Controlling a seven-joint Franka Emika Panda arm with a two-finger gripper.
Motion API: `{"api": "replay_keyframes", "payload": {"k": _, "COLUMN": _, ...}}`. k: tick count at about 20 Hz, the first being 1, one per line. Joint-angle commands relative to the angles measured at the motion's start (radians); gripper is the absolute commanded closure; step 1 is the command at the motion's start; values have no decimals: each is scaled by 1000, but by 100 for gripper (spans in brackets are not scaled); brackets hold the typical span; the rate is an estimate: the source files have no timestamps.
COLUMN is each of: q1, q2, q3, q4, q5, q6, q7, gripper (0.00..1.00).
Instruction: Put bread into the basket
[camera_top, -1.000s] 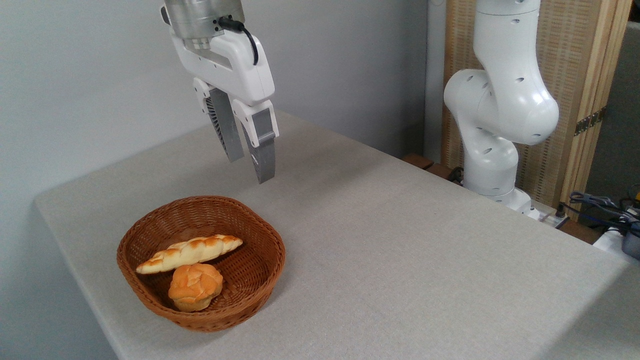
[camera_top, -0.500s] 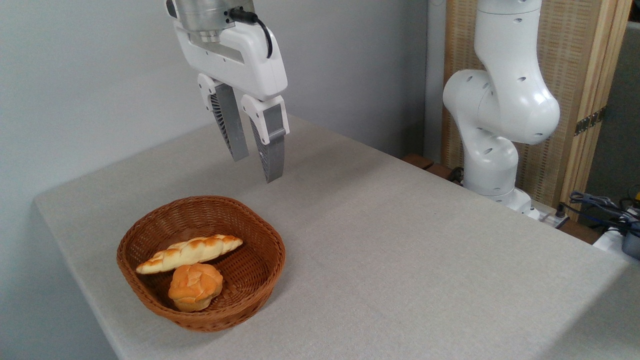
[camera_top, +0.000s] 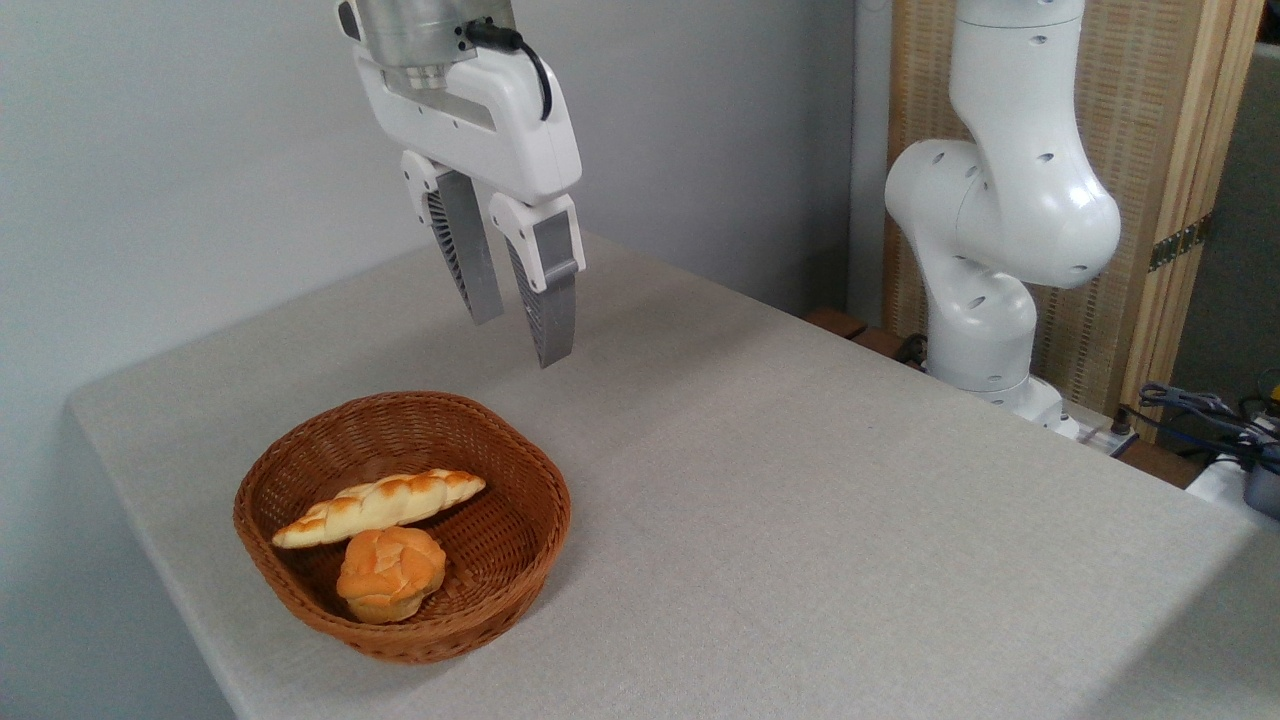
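pale grey wall (camera_top: 200, 150) behind a grey table (camera_top: 800, 520); woven wooden screen (camera_top: 1160, 150) at right.

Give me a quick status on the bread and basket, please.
Gripper open, empty, above table. Bread in basket, beside bun. Nothing obstructing.

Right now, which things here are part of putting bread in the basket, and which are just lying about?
Part of the job:
- long twisted golden bread stick, lying in the basket
- brown woven wicker basket
- white two-finger tool, empty, up above the table

Just lying about:
- round knotted orange bun, also in the basket
- cables at far right
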Motion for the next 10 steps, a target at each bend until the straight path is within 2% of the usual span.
{"api": "replay_keyframes", "payload": {"k": 1, "q1": 22, "q2": -9, "q3": -22, "q4": -25, "q5": -4, "q6": 20, "q7": 5, "gripper": 0}}
{"api": "replay_keyframes", "payload": {"k": 4, "q1": 43, "q2": -8, "q3": -33, "q4": -23, "q5": -4, "q6": 23, "q7": 5, "gripper": 0}}
{"api": "replay_keyframes", "payload": {"k": 10, "q1": 46, "q2": -9, "q3": -32, "q4": -23, "q5": -3, "q6": 20, "q7": 11, "gripper": 0}}
